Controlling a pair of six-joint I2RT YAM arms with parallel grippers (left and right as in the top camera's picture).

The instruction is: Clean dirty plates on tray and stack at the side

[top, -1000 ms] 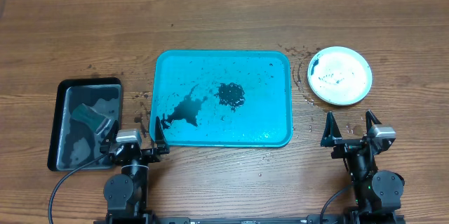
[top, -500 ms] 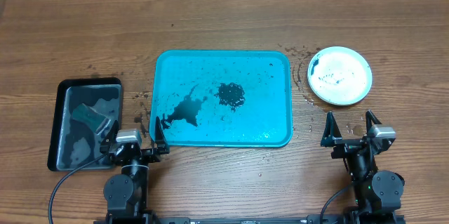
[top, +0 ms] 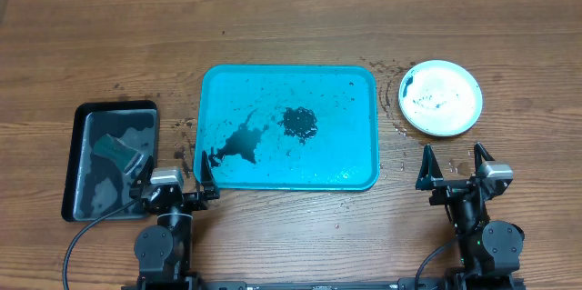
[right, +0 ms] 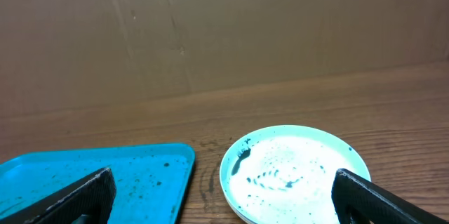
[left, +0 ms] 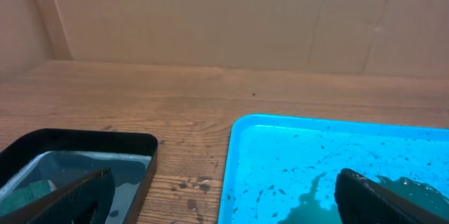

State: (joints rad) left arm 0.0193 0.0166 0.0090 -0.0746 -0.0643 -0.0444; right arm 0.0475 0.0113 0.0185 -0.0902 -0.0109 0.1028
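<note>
The turquoise tray [top: 346,85] lies mid-table with dark smears and specks and no plates on it; it also shows in the left wrist view [left: 280,147] and the right wrist view [right: 70,171]. A round stack of plates [top: 441,97] stands to its right, a white plate with a light blue rim on top, with dark specks and a smear; it also shows in the right wrist view [right: 291,171]. The yellow-green plate is not visible. My left gripper [top: 175,158] is open and empty at the tray's front left corner. My right gripper [top: 453,158] is open and empty in front of the plates.
A black tray [top: 82,126] holding water and a green sponge [top: 116,151] lies at the left; it also shows in the left wrist view [left: 126,143]. Water drops spot the wood around the turquoise tray. A cardboard wall [left: 210,13] stands behind the table.
</note>
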